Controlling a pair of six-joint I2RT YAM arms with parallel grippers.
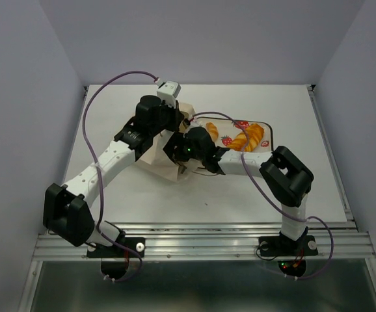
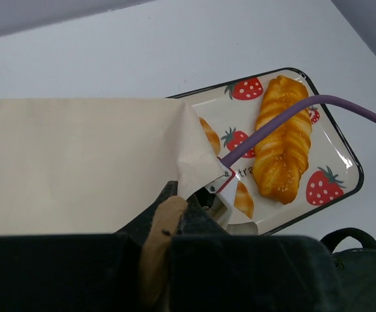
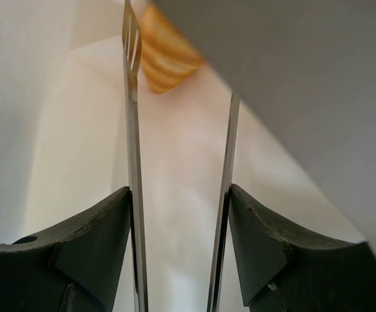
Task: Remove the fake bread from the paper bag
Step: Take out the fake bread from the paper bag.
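Observation:
The cream paper bag [image 1: 154,155] lies on the table left of the tray; it also fills the left of the left wrist view [image 2: 77,162]. My left gripper [image 1: 167,123] [image 2: 175,203] is shut on the bag's brown cord handle. My right gripper [image 1: 181,159] [image 3: 180,188] reaches inside the bag and holds metal tongs [image 3: 133,130] whose arms stand apart. A ridged golden piece of fake bread [image 3: 165,58] lies deep in the bag beyond the tong tips. A long ridged loaf [image 2: 282,149] [image 1: 250,138] and a smaller pastry [image 2: 209,135] lie on the tray.
The strawberry-print tray [image 2: 334,146] [image 1: 266,127] sits right of the bag. A purple cable [image 2: 344,104] crosses over the tray. The right arm's elbow [image 1: 289,172] stands in front of the tray. Grey walls enclose the table.

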